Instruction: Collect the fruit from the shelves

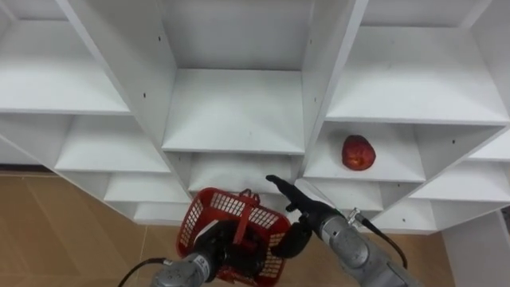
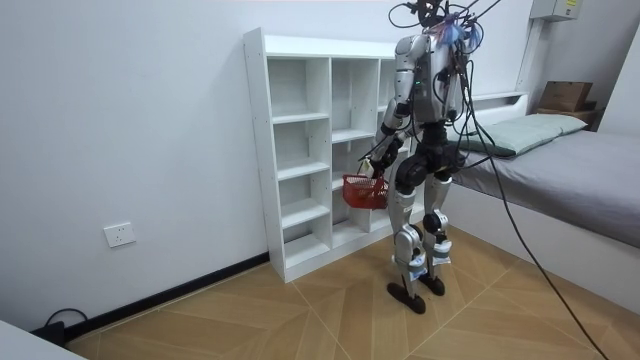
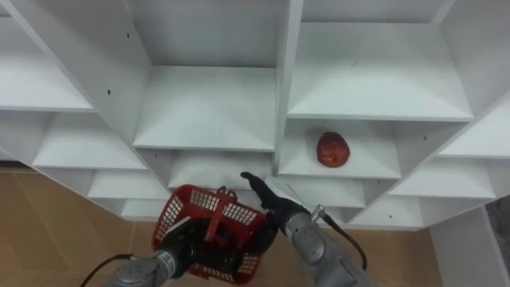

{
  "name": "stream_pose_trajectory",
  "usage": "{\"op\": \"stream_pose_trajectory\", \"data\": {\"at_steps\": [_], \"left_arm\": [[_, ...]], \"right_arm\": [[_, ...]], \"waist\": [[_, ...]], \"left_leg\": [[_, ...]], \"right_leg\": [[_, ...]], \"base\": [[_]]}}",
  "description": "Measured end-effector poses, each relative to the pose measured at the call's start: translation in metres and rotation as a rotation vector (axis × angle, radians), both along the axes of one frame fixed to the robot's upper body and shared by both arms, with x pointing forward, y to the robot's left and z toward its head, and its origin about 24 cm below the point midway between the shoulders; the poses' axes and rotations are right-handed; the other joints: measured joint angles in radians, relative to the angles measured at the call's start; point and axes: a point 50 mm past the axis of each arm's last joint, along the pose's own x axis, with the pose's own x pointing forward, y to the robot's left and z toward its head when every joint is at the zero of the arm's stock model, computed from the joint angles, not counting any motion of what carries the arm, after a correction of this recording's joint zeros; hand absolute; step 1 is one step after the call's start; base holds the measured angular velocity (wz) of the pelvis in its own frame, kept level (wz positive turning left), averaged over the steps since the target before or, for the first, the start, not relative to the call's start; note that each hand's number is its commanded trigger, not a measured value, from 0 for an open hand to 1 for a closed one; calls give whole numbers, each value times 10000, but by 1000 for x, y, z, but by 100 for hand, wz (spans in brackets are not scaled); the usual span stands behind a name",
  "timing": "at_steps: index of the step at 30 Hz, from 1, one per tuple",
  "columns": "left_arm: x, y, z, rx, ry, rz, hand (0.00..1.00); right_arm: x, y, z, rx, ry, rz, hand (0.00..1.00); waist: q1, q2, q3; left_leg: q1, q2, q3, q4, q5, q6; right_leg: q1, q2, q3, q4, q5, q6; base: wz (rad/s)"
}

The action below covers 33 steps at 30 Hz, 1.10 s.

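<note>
A red apple lies on a shelf in the third column from the left of the white closet. It also shows in the right eye view, apple. Below the second column hangs a red mesh basket, with my left hand curled round its handle. My right hand is just right of the basket with its fingers straight, below and left of the apple and apart from it. In the room view I stand upright facing the closet, the basket held at hip height.
The closet has four columns of open white compartments. Wooden floor lies under it. In the room view a bed stands behind me on the right and a white wall runs along the left.
</note>
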Motion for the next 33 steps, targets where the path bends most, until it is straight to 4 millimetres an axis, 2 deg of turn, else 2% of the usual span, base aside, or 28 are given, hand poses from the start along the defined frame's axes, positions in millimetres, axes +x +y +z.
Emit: {"op": "stream_pose_trajectory", "data": {"at_steps": [11,18,22,26,30,31,33], "left_arm": [[1,2,1,-170,-3,221,100],[2,10,2,-35,-83,308,100],[3,21,4,30,-183,833,100],[-2,26,1,121,-74,1162,100],[-9,29,-1,105,25,1588,100],[-14,32,-3,60,152,1814,100],[-21,35,-7,0,391,2134,100]], "right_arm": [[-1,-3,-2,-41,114,-70,0],[3,-13,1,907,-5,-1507,0],[-16,-19,-5,1618,240,-2349,0],[-30,-26,-13,1858,566,-3060,0],[-32,-37,-5,2335,66,-4138,0],[-33,-41,-2,2409,-181,-4486,0],[-35,-47,1,2428,-495,-4934,0]], "waist": [[-44,29,1],[-421,11,-8],[-538,-82,-69],[-523,-119,-103],[-584,-140,-142],[-582,-149,-184],[-623,-138,-208]], "left_leg": [[91,-1,2,-13,0,-1],[388,4,85,-11,0,0],[631,9,143,-104,-1,-2],[1051,16,309,-278,-4,-3],[1220,14,399,-298,-11,6],[1295,15,401,-337,-11,6],[1431,20,402,-385,-11,5]], "right_leg": [[79,5,16,16,0,0],[337,-2,11,-5,-5,7],[539,16,22,-62,-7,9],[863,64,220,-163,-8,9],[1008,66,311,-203,-10,14],[1080,77,313,-270,-11,15],[1200,89,319,-337,-11,15]], "base": [[0],[-3],[-5],[-14],[-6],[0],[0]]}}
